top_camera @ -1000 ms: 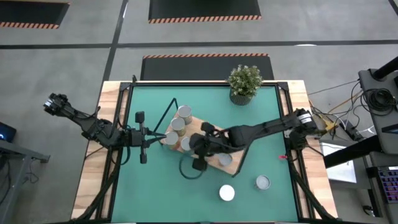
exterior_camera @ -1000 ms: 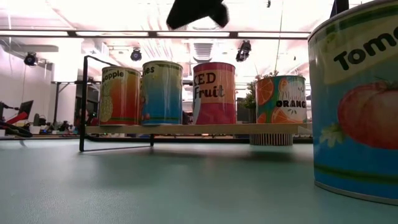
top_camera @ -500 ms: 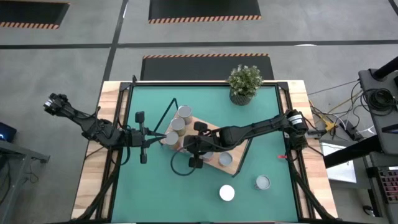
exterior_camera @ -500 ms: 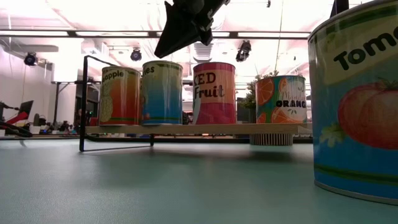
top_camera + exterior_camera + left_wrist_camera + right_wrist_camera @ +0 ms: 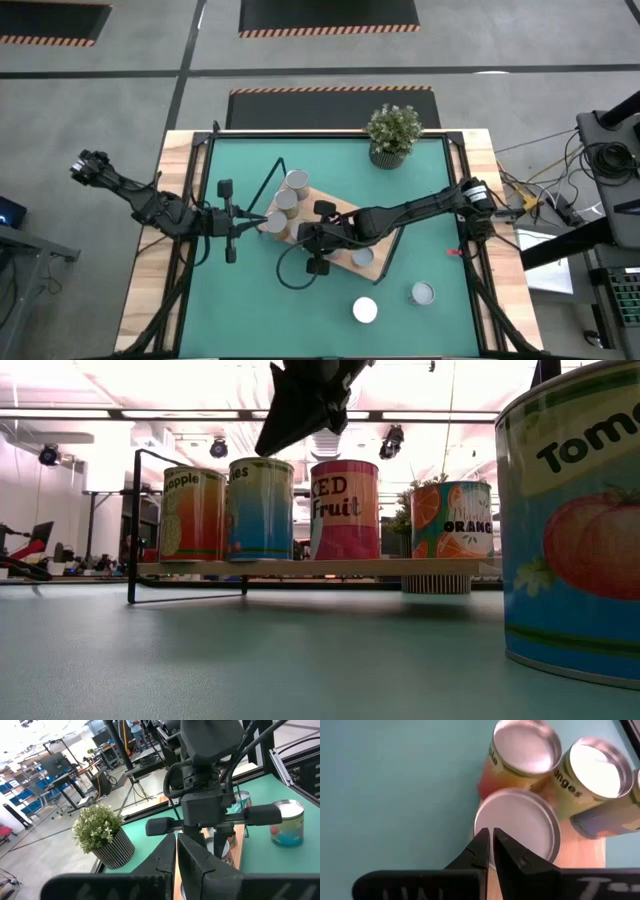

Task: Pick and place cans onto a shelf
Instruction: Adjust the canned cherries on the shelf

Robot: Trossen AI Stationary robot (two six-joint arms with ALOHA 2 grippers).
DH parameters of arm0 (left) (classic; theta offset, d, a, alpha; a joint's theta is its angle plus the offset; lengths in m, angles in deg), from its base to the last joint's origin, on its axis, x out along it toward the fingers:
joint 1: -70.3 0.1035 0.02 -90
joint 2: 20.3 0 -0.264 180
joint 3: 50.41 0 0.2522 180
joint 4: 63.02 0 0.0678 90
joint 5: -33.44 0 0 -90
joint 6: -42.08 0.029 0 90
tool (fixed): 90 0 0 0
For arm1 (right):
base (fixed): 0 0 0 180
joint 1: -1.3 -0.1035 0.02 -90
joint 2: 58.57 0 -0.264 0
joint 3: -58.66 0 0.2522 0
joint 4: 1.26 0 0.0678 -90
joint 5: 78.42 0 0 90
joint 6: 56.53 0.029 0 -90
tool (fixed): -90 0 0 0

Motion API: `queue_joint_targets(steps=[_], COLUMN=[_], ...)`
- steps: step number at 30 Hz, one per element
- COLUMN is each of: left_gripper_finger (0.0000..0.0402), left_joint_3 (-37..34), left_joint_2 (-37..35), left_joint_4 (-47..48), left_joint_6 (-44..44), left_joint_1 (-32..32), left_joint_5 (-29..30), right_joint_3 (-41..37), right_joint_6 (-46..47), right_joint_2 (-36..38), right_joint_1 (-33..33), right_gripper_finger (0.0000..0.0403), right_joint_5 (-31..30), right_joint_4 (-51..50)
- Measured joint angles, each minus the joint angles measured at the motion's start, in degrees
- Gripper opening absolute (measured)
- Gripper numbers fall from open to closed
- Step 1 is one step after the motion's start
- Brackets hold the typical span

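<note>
High view: shelf [image 5: 345, 215] runs diagonally, cans [image 5: 287, 201] upright.

Bright overhead ceiling lights [image 5: 330, 440] blown out pinkish, glare on can lids [image 5: 592, 762], near can [image 5: 570, 520] blurred

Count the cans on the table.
8: six cans on the shelf, one beneath the right gripper; two on the mat. More may be hidden.

Can labels, partly readable.
On the shelf [image 5: 310, 567]: "pple" on the orange can [image 5: 193, 514], "KED Fruit" on the pink can [image 5: 345, 510], "ORANG" on the orange-slice can [image 5: 452, 520]; "Tom" on the nearest tomato can [image 5: 570, 520].
</note>
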Motion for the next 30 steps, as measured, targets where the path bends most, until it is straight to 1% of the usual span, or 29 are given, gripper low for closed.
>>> queue_joint_targets(steps=[3,6,12,21,26,30], left_gripper_finger=[0.0,0.0,0.0,0.0,0.0,0.0], left_joint_3=[0.0,0.0,0.0,0.0,0.0,0.0], left_joint_2=[0.0,0.0,0.0,0.0,0.0,0.0], left_joint_4=[-0.04,-0.04,-0.07,-0.07,-0.07,-0.07], left_joint_6=[-0.01,-0.01,-0.01,-0.01,-0.01,-0.01], left_joint_1=[0.0,0.0,0.0,0.0,0.0,0.0], left_joint_5=[0.0,0.0,-0.02,-0.02,-0.02,-0.04], right_joint_3=[-0.49,-0.78,-0.42,-0.39,-0.39,0.09], right_joint_6=[-0.04,0.02,-0.29,-1.48,-1.48,-1.48], right_joint_2=[0.0,0.0,0.09,0.2,0.25,0.66], right_joint_1=[0.0,-0.02,0.0,0.0,0.0,0.02], right_gripper_finger=[0.0012,0.0012,0.0012,0.0012,0.0012,0.0012], right_joint_5=[-0.27,-1.79,-1.83,-1.68,-4.22,-4.26], right_joint_4=[-1.15,-2.47,-4.12,-4.65,-4.69,-4.67])
